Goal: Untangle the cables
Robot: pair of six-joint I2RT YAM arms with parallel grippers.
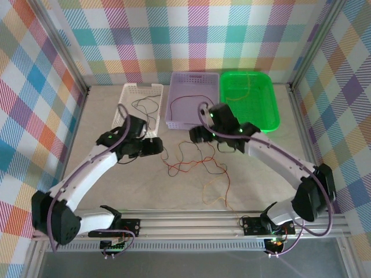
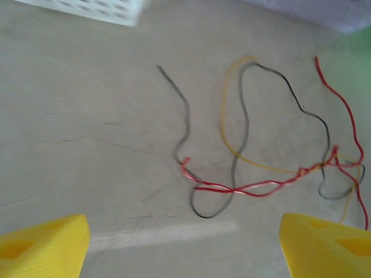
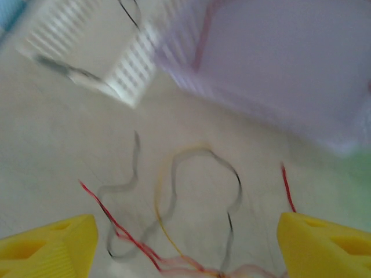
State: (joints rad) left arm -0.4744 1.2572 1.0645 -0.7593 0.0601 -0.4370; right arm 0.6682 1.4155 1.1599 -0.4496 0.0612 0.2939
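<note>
Your left pincer hung with its yellow fingers wide apart, gripping nothing; your right pincer was spread the same way. Just beyond, mid-frame on the surface, the cables lay knotted. You seemed between grasps: next, take the dark strand by its free end and draw it clear. Farther back stood the white basket, purple basket and green tray.

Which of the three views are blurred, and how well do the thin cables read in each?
Right wrist view: heavily smeared; the white basket and purple basket are reduced to streaks, and the cables are soft but traceable. Left wrist view: slightly soft, cable colours distinct. Top external view: sharp and evenly lit with no glare, though the cables look hair-thin.
</note>
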